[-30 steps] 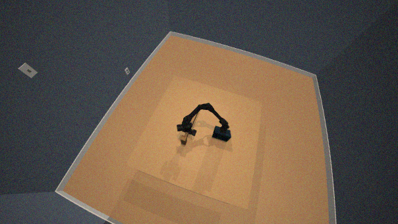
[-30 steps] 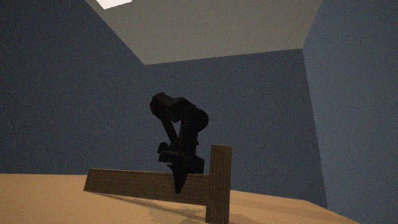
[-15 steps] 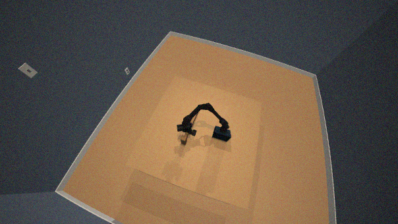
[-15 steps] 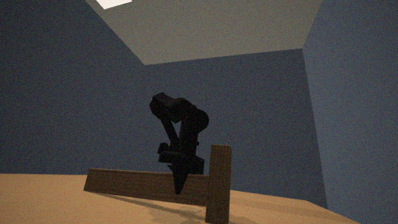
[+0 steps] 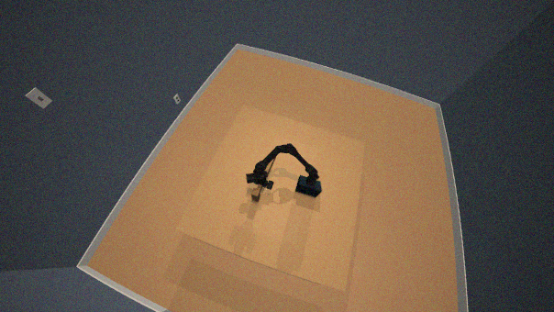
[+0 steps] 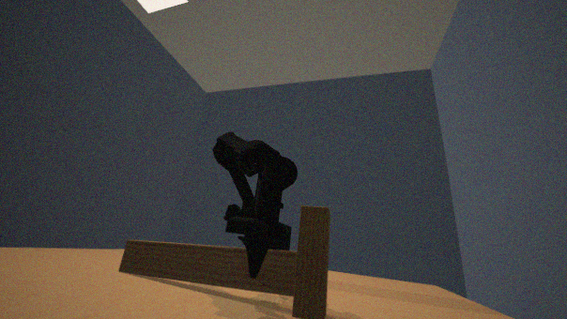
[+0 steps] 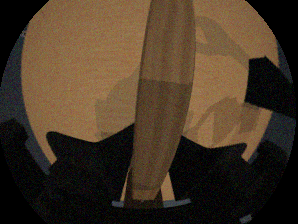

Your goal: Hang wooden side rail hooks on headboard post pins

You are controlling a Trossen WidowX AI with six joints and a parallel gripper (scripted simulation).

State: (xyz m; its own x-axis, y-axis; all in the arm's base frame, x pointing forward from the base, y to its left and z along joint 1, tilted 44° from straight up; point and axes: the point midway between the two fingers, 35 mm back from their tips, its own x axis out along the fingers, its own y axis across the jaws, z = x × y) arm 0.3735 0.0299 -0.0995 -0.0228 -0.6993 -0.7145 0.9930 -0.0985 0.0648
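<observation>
The wooden side rail (image 5: 270, 166) (image 6: 188, 259) (image 7: 164, 110) stands on edge. In the exterior view its far end, at the left, rests on the table and its underside rises off the table toward the post, with a shadow below. The upright headboard post (image 5: 255, 198) (image 6: 313, 263) stands at the rail's near end and overlaps it in that view. My gripper (image 6: 253, 274) (image 7: 149, 127) is shut on the rail, a short way from the post, with a finger on each side. The hooks, pins and slot are hidden, so I cannot tell whether the hooks sit on the pins.
The arm's base (image 5: 308, 185) stands on the table (image 5: 321, 239), to the right of the rail and post in the top view. The arm arches up and over from the base to the rail. Shadows of the arm and rail fall on the table.
</observation>
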